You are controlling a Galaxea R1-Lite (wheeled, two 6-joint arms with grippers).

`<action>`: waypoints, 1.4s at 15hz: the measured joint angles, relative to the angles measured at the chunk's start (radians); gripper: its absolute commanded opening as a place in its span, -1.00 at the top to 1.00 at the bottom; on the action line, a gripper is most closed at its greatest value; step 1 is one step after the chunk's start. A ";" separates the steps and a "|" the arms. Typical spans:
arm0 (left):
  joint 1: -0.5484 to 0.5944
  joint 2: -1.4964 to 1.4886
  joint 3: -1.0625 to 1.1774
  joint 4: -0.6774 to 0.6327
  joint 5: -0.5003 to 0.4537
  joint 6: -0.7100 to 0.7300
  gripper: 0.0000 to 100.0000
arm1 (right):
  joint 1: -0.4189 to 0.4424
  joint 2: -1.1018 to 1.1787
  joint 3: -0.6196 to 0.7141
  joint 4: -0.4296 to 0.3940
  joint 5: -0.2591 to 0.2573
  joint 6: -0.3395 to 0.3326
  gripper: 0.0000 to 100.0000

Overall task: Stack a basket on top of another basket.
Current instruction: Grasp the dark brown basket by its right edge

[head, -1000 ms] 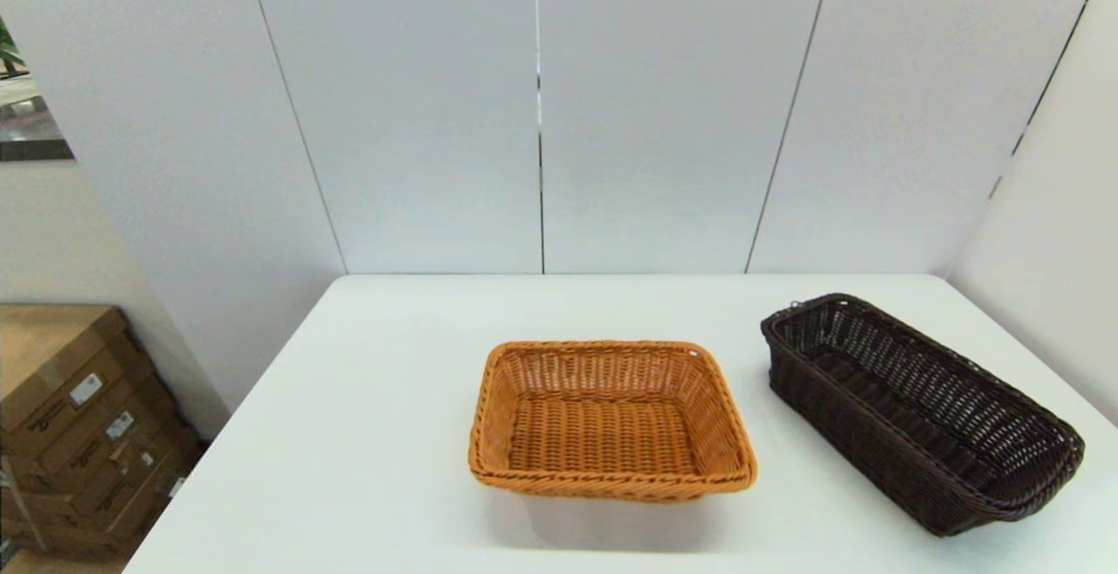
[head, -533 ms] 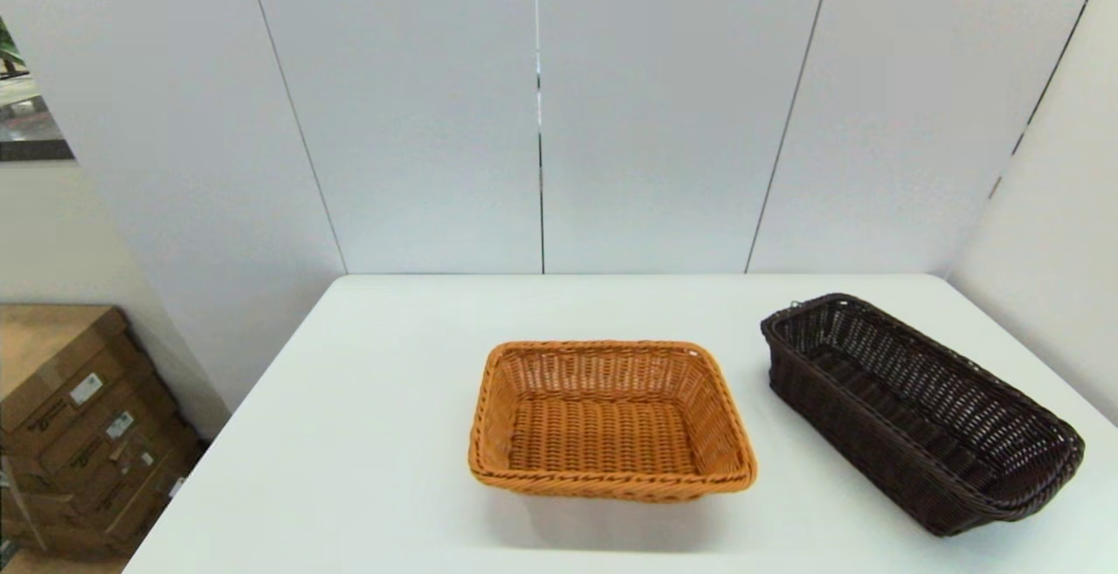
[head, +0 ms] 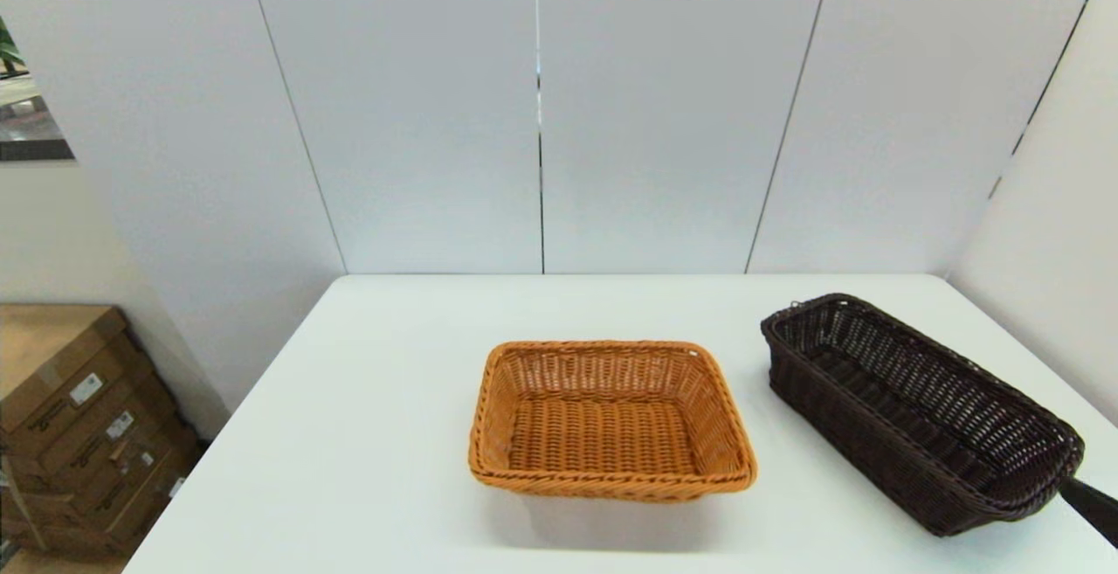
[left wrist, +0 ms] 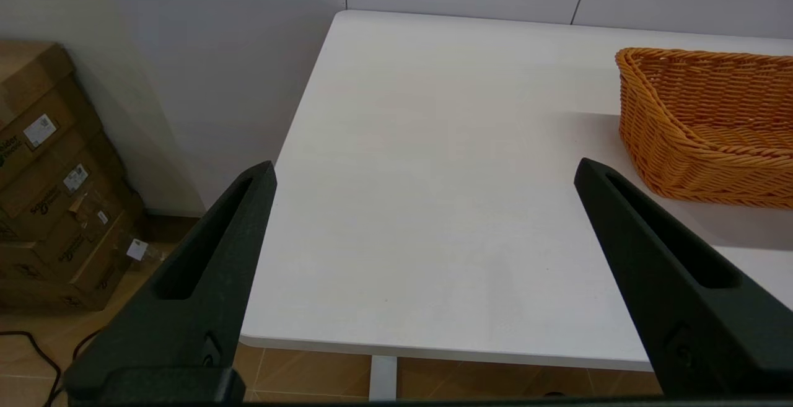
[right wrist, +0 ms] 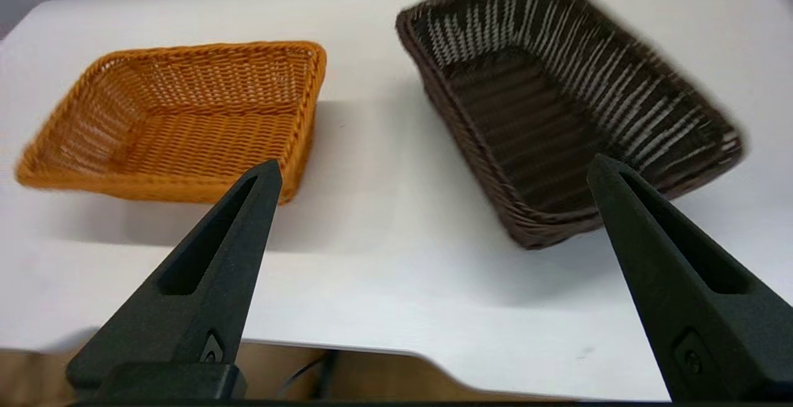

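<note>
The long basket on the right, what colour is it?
The long basket is dark brown, almost black; the head view shows it best.

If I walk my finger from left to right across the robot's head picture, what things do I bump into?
cardboard boxes → orange-tan basket → dark brown basket → right gripper, just poking in at the edge.
</note>
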State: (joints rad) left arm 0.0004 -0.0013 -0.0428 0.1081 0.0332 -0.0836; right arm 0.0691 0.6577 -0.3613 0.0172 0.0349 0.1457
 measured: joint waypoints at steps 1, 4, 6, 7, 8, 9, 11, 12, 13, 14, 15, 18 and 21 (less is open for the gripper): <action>0.000 0.000 0.000 0.000 0.000 0.000 -1.00 | -0.005 0.079 -0.039 0.015 -0.004 0.039 -1.00; 0.000 0.000 0.000 0.000 0.000 0.000 -1.00 | -0.052 0.322 -0.181 0.119 -0.018 0.196 -1.00; 0.000 0.000 0.000 0.000 0.000 0.001 -1.00 | -0.084 0.472 -0.281 0.230 -0.055 0.308 -1.00; 0.000 0.000 0.000 0.000 0.000 0.000 -1.00 | -0.096 0.534 -0.319 0.277 -0.071 0.366 -1.00; 0.000 0.000 0.000 0.000 0.000 0.000 -1.00 | -0.109 0.596 -0.361 0.320 -0.087 0.433 -1.00; 0.000 0.000 0.000 0.000 0.000 0.000 -1.00 | -0.121 0.657 -0.395 0.354 -0.109 0.500 -1.00; 0.000 0.000 0.000 0.000 0.000 0.000 -1.00 | -0.149 0.752 -0.434 0.399 -0.146 0.579 -1.00; 0.000 0.000 0.000 0.000 0.000 0.001 -1.00 | -0.169 0.792 -0.451 0.416 -0.153 0.595 -1.00; 0.000 0.000 0.000 0.000 0.000 0.000 -1.00 | -0.192 0.827 -0.469 0.433 -0.155 0.600 -1.00; 0.000 0.000 0.000 0.000 0.000 0.000 -1.00 | -0.218 0.865 -0.491 0.459 -0.156 0.602 -1.00; 0.000 0.000 0.000 0.000 0.000 0.001 -1.00 | -0.240 0.899 -0.514 0.486 -0.157 0.604 -1.00; 0.000 0.000 0.000 0.000 0.000 0.000 -1.00 | -0.288 0.996 -0.572 0.513 -0.156 0.604 -1.00; 0.000 0.000 0.000 0.000 0.000 0.000 -1.00 | -0.302 1.087 -0.597 0.511 -0.153 0.599 -1.00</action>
State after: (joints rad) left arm 0.0000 -0.0013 -0.0428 0.1081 0.0332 -0.0832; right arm -0.2332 1.7445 -0.9579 0.5285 -0.1177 0.7447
